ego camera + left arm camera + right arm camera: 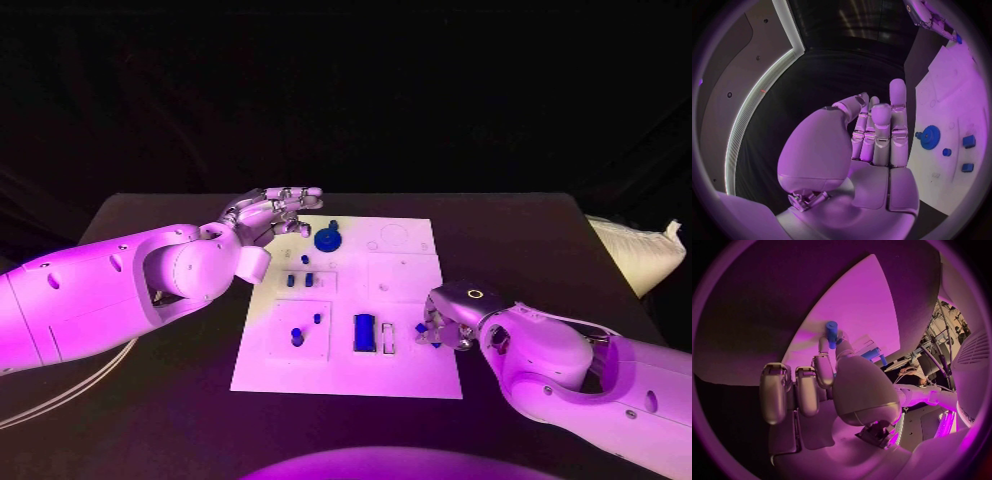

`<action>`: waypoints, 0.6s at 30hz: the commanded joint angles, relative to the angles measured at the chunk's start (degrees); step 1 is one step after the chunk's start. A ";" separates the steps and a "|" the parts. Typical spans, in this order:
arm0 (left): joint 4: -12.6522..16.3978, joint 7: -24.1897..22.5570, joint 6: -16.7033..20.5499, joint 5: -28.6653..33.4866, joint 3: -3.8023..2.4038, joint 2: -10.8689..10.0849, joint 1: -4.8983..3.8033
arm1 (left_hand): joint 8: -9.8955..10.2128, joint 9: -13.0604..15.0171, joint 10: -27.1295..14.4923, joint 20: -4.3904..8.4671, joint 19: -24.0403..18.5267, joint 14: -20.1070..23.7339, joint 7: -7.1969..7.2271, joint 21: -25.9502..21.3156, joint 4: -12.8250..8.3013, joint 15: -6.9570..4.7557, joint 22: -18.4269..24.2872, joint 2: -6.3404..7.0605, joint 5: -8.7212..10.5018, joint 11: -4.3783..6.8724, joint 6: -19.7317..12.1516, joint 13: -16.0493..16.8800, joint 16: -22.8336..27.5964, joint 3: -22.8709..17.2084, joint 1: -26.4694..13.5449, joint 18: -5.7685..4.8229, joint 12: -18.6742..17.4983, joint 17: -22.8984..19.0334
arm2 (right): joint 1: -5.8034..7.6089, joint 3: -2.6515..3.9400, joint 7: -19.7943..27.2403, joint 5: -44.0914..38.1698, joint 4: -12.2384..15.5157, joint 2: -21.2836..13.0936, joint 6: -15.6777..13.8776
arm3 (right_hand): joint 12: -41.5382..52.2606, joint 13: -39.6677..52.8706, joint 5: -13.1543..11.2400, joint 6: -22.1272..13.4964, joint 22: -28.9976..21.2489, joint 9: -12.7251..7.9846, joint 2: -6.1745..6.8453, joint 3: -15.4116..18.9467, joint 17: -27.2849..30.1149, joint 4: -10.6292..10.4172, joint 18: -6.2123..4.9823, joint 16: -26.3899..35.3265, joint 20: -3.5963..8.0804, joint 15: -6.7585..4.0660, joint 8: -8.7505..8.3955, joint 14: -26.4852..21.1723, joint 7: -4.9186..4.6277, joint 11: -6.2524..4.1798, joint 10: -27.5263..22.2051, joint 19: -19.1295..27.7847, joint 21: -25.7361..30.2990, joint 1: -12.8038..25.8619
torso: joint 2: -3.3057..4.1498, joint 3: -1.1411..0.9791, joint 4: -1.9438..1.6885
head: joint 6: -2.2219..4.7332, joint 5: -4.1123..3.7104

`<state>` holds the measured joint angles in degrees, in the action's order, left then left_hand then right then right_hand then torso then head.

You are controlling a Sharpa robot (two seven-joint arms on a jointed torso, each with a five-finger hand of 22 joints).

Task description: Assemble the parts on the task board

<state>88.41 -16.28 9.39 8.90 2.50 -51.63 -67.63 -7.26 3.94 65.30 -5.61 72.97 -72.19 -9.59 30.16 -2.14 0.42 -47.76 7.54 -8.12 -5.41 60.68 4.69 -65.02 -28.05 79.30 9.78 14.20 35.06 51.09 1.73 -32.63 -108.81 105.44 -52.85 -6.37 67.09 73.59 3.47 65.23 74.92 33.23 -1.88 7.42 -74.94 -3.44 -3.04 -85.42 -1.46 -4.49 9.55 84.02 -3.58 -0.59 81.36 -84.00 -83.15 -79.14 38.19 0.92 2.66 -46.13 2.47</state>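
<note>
The white task board (411, 370) lies mid-table. On it are a blue gear (329, 240) at the far end, small blue pegs (299, 281) on the left side, and a blue block (365, 332) near the front. My left hand (274, 212) hovers by the board's far left corner, fingers straight and holding nothing; its palm (873, 145) is beside the gear (929, 136). My right hand (444, 325) sits at the board's right edge and pinches a small blue peg (831, 334) between thumb and a finger.
A pale bag (635, 255) lies at the table's right edge. Thin cables (58, 390) run off the front left of the black table (144, 230). More small blue parts (968, 142) stand on the board near the gear.
</note>
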 commanded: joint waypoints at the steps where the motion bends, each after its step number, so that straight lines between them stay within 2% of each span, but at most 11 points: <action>1: 0.09 -0.12 -1.15 -0.60 -0.02 0.08 -0.02 | -0.27 -0.07 -0.49 -0.12 -0.38 0.40 -0.24 -0.18 -0.02 -0.11 0.08 -0.19 -0.18 0.03 -0.35 -0.08 0.22 0.28 -0.49 0.59 0.12 -0.09 | -1.68 -1.50 -1.53 -0.01 -1.63 0.00 7.20 | -0.06 0.21 3.79 0.61 5.57 -16.00 -3.04 -5.08 -6.24 4.00 0.65 0.12 0.16 -0.38 -0.31 4.31 -0.01 -0.48 0.07 -1.64 0.03 -7.09 | 0.04 -0.02 -0.16 | -0.05 -0.09; 3: 0.08 -0.12 -1.13 -0.63 -0.02 0.08 -0.02 | -0.28 -0.07 -0.55 -0.12 -0.40 0.48 -0.24 -0.20 -0.08 -0.11 0.10 -0.25 -0.19 0.03 -0.36 -0.09 0.27 0.26 -0.46 0.60 0.19 -0.26 | -1.69 -1.50 -1.57 1.04 -1.41 -0.13 5.61 | -0.09 0.26 5.16 0.77 5.69 -15.85 -3.50 -6.93 -6.37 5.11 0.68 0.07 0.21 -0.34 -0.35 4.33 -0.24 -0.39 0.08 -1.70 -0.04 -7.75 | 0.02 0.00 -0.16 | -0.08 -0.03; 6: 0.05 -0.12 -1.10 -0.64 -0.02 0.07 -0.02 | -0.28 -0.07 -0.55 -0.12 -0.40 0.48 -0.24 -0.20 -0.08 -0.11 0.10 -0.25 -0.19 0.03 -0.36 -0.09 0.27 0.26 -0.46 0.60 0.19 -0.26 | -1.69 -1.44 -1.58 4.06 -0.85 -0.54 2.29 | -0.39 0.13 5.93 0.26 5.70 -15.65 -3.82 -9.85 -6.45 6.45 0.70 0.05 0.05 -0.03 -0.67 4.34 -0.76 -0.03 0.10 -1.70 -0.04 -7.67 | 0.01 0.03 -0.19 | -0.07 -0.01; 10: 0.06 -0.10 -1.08 -0.65 -0.01 0.07 -0.01 | -0.28 -0.07 -0.57 -0.12 -0.40 0.49 -0.23 -0.20 -0.10 -0.11 0.10 -0.27 -0.20 0.03 -0.36 -0.09 0.26 0.24 -0.44 0.60 0.21 -0.28 | -1.44 -1.07 -1.52 12.13 0.12 -1.38 -3.17 | -0.89 -0.11 5.94 -0.36 5.75 -15.42 -3.79 -14.69 -6.53 7.66 0.69 0.05 -0.25 0.26 -1.19 4.35 -1.07 0.22 0.12 -1.71 -0.05 -5.84 | 0.01 0.08 -0.19 | -0.05 -0.01; 12: 0.08 -0.09 -1.06 -0.66 -0.01 0.06 -0.01 | -0.29 -0.07 -0.58 -0.12 -0.41 0.50 -0.23 -0.21 -0.13 -0.12 0.10 -0.29 -0.21 0.04 -0.36 -0.10 0.26 0.23 -0.41 0.61 0.22 -0.29 | -1.15 -0.90 -1.45 15.91 0.57 -1.76 -5.59 | -1.04 -0.13 6.04 -0.34 5.73 -15.22 -3.45 -18.59 -6.56 8.31 0.69 0.06 -0.44 0.33 -1.38 4.36 -1.20 0.31 0.16 -1.69 -0.02 -3.96 | 0.01 0.11 -0.18 | -0.04 -0.03; 15: 0.10 -0.09 -1.02 -0.66 0.00 0.05 -0.01 | -0.29 -0.07 -0.58 -0.12 -0.41 0.50 -0.23 -0.21 -0.13 -0.12 0.10 -0.29 -0.21 0.04 -0.36 -0.10 0.26 0.23 -0.41 0.61 0.22 -0.29 | -0.75 -0.72 -1.37 19.55 1.22 -2.22 -8.34 | -1.08 -0.06 5.87 -0.55 5.73 -14.98 -1.59 -22.81 -6.59 8.93 0.66 0.07 -0.51 0.45 -1.73 4.37 -1.20 0.36 0.25 -1.68 0.00 -0.94 | 0.06 0.10 -0.25 | -0.03 -0.06; 16: 0.10 -0.09 -1.00 -0.66 0.00 0.04 -0.01 | -0.29 -0.07 -0.58 -0.12 -0.41 0.50 -0.23 -0.21 -0.13 -0.12 0.10 -0.29 -0.21 0.04 -0.36 -0.10 0.26 0.23 -0.41 0.61 0.22 -0.29 | -0.59 -0.66 -1.34 20.62 1.46 -2.35 -9.21 | -1.04 0.04 5.76 -0.63 5.76 -14.71 -0.25 -26.24 -6.64 9.63 0.68 0.07 -0.60 0.28 -1.89 4.38 -1.03 0.07 0.36 -1.69 0.00 0.78 | 0.05 0.10 -0.26 | -0.01 -0.07; 18: 0.12 -0.09 -0.99 -0.66 0.00 0.03 -0.01 | -0.29 -0.07 -0.59 -0.12 -0.41 0.51 -0.23 -0.21 -0.13 -0.12 0.10 -0.31 -0.21 0.04 -0.36 -0.10 0.26 0.22 -0.40 0.61 0.23 -0.30 | -0.31 -0.58 -1.30 22.37 1.90 -2.55 -10.64 | -0.92 0.18 5.59 -0.37 5.82 -14.30 0.82 -28.74 -6.73 9.51 0.69 0.04 -0.55 0.25 -1.79 4.41 -0.79 0.27 0.54 -1.72 -0.04 2.99 | 0.03 0.11 -0.28 | -0.02 -0.10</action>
<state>88.42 -16.17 9.36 8.53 2.53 -51.64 -67.62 -7.26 3.94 65.09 -5.61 72.97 -71.97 -9.58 30.16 -2.14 0.21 -47.71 7.54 -8.13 -5.21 60.68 4.64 -65.02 -28.05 79.30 9.78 14.20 34.84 51.04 1.47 -32.81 -94.21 107.37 -55.33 -14.86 66.01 73.48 9.21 64.73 74.91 18.24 -1.88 -8.21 -74.93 -6.00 -3.04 -85.42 -1.59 -4.26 7.29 84.02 -4.84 -0.08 81.39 -84.12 -83.16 -78.07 38.23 0.99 2.42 -46.16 2.43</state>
